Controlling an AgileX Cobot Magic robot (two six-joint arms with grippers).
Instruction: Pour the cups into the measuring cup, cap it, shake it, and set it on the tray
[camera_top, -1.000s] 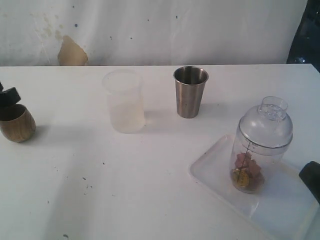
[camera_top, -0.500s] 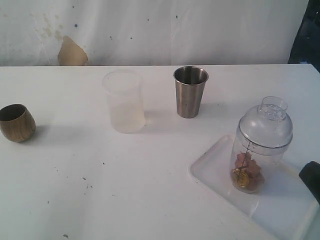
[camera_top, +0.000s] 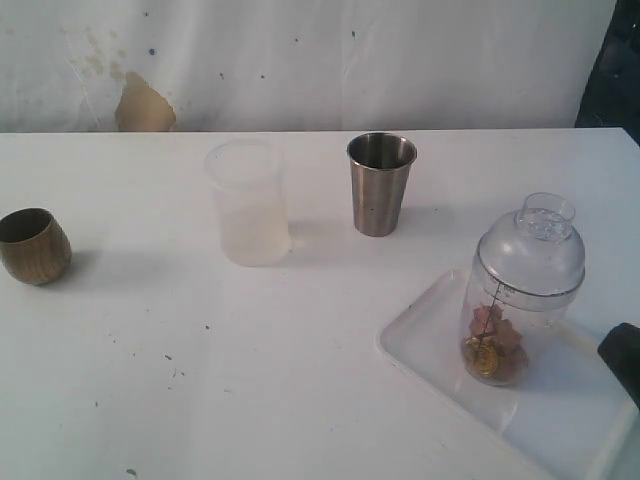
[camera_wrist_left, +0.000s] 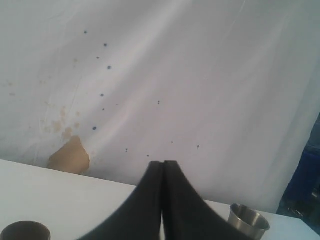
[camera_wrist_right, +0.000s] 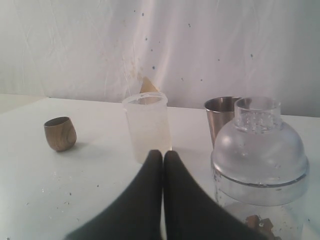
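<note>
The clear measuring cup (camera_top: 510, 320) stands upright on the white tray (camera_top: 420, 330) at the right front, capped with a clear dome lid (camera_top: 532, 245), with brown and pink bits at its bottom. It also shows in the right wrist view, measuring cup (camera_wrist_right: 260, 165). The brown wooden cup (camera_top: 33, 246) sits at the far left, wooden cup (camera_wrist_right: 60, 133). The steel tumbler (camera_top: 381, 183) stands at the back middle, tumbler (camera_wrist_right: 220, 117), tumbler (camera_wrist_left: 248, 220). My left gripper (camera_wrist_left: 163, 165) is shut and empty, out of the exterior view. My right gripper (camera_wrist_right: 163, 154) is shut and empty, beside the measuring cup.
A frosted milky-white plastic cup (camera_top: 248, 203) stands between the wooden cup and the tumbler. A dark part of the right arm (camera_top: 622, 358) shows at the right edge over the tray. A white cloth backdrop with a brown stain (camera_top: 143, 105) hangs behind the table.
The left gripper was by the wooden cup one second ago and has since drawn out of the exterior view. The wooden cup stays standing. Nothing else moved.
</note>
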